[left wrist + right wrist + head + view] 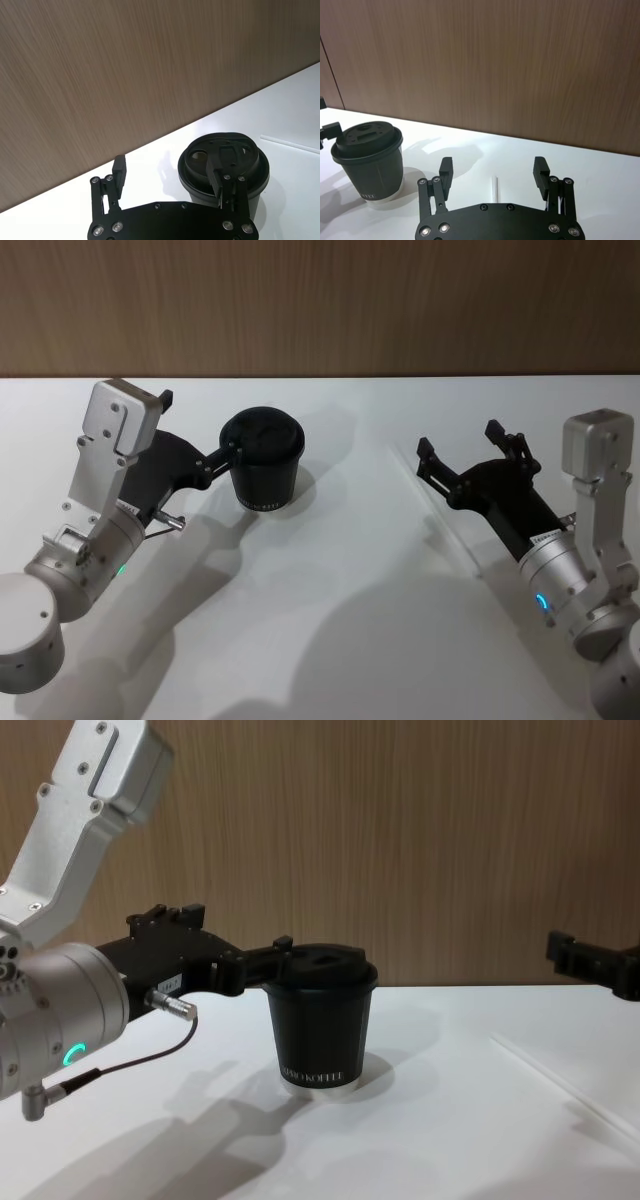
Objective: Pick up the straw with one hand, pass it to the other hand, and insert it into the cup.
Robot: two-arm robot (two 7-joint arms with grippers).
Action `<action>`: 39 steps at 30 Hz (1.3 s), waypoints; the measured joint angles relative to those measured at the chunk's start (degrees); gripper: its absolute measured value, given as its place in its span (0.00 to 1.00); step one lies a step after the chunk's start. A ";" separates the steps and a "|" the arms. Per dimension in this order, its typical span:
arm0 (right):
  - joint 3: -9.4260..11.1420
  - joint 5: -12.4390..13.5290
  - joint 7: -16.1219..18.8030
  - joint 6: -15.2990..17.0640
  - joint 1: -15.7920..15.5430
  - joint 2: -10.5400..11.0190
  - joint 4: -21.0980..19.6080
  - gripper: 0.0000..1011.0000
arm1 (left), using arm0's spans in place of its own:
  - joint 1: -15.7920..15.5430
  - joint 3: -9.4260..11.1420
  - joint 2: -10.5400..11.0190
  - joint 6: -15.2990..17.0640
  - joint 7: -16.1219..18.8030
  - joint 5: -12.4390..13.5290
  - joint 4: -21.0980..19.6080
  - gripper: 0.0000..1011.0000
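- The straw [455, 538] lies flat on the white table [330, 640], right of centre in the head view, running slantwise toward the lower right. It has not been picked up.
- The right gripper [460, 440] hangs over the straw's far end with its jaws spread wide and nothing in them. In the right wrist view the straw [495, 189] sits midway between the two fingers, which looks like a line-up for the pick.
- The cup [262, 465] stands upright left of centre, lid on, well apart from the straw.
- The left gripper [200, 425] is beside the cup, jaws parted and empty, with one fingertip [217, 176] at the lid's rim. Whether it touches is unclear. It is likely waiting there for the handover.
- Nothing stands between straw and cup. A wood-panelled wall [320, 300] backs the table.
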 joint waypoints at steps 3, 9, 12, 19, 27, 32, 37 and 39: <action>0.19 -0.19 0.04 0.30 0.00 0.26 -0.12 0.99 | 0.00 0.00 0.00 0.00 0.00 0.00 0.00 0.99; 0.88 -0.54 0.42 2.06 -0.43 1.33 -0.99 0.99 | 0.00 0.00 0.00 0.00 0.00 0.00 0.00 0.99; 1.07 -0.67 0.68 2.94 -0.69 1.87 -1.34 0.99 | 0.00 0.00 0.01 0.00 0.00 0.00 0.00 0.99; 1.38 -1.04 1.96 6.37 -1.55 3.75 -2.13 0.99 | 0.00 0.00 0.00 0.00 0.00 0.00 0.00 0.99; 1.41 -1.00 3.60 9.66 -2.13 5.08 -2.47 0.99 | 0.00 0.00 0.00 0.00 0.00 0.00 0.00 0.99; 1.29 -0.86 4.58 11.94 -2.32 5.64 -2.45 0.99 | 0.00 0.00 0.00 0.00 0.00 0.00 0.01 0.99; 1.21 -0.62 5.32 13.46 -2.27 5.78 -2.02 0.99 | 0.00 0.00 0.00 0.00 0.00 0.00 0.00 0.99; 1.22 -0.43 5.64 14.12 -2.11 5.76 -1.75 0.99 | 0.00 0.00 0.00 0.00 0.00 0.00 0.00 0.99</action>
